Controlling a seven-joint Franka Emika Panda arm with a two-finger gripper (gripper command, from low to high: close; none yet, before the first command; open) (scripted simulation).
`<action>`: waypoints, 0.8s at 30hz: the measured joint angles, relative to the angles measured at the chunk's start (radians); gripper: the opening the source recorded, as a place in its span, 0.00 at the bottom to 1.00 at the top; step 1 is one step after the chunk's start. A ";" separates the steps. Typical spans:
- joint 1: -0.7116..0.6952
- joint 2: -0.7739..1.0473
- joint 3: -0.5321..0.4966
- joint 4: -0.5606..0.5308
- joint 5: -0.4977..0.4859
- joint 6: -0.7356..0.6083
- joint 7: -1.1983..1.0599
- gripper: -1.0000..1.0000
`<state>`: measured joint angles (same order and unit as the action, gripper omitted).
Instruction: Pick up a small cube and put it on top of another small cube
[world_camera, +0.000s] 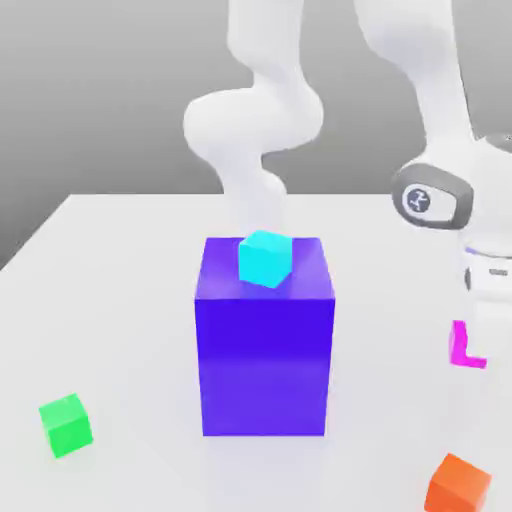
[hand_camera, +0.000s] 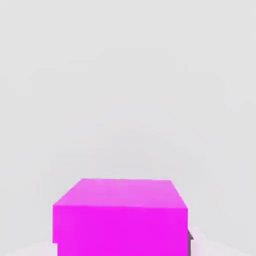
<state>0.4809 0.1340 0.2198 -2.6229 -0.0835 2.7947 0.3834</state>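
Worktop: the pale worktop (world_camera: 130, 300) runs off the exterior view's bottom and right, its far edge and part of its left edge in sight; the far edge is partly covered by the white arm
Arm: the white arm (world_camera: 255, 120) is cut off at the top of the exterior view, and its hand end is cut by the right border; its pale parts blend into the background
Big block: the blue-purple block (world_camera: 265, 365) stands upright near the middle, hiding the worktop behind it; bare worktop lies on both sides, between it and the cubes
End effector: the end effector (world_camera: 480, 345) is closed on the pink cube, gripping it; its white outline nearly melts into the worktop
Pink cube: the pink cube (hand_camera: 120, 227) sits in the grip, its middle covered in the exterior view and its lower part cut off in the hand view; whether it touches the worktop is hard to tell
Cyan cube: the cyan cube (world_camera: 265, 259) rests on the block, covering part of the top's back edge
Orange cube: the orange cube (world_camera: 458, 486) is cut by the exterior view's bottom border, nearer the camera than the pink one
Green cube: the green cube (world_camera: 67, 426) sits turned at the exterior view's left, its top bare, with open worktop around it
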 joint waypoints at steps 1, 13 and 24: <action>-0.031 -0.005 -0.031 0.013 0.014 -0.010 0.010 0.00; -0.435 -0.040 -0.379 0.089 0.116 -0.110 0.177 0.00; -0.739 0.064 -0.519 0.092 0.229 -0.077 0.265 0.00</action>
<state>-0.2581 0.1977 -0.2993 -2.5306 0.1456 2.7179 0.6487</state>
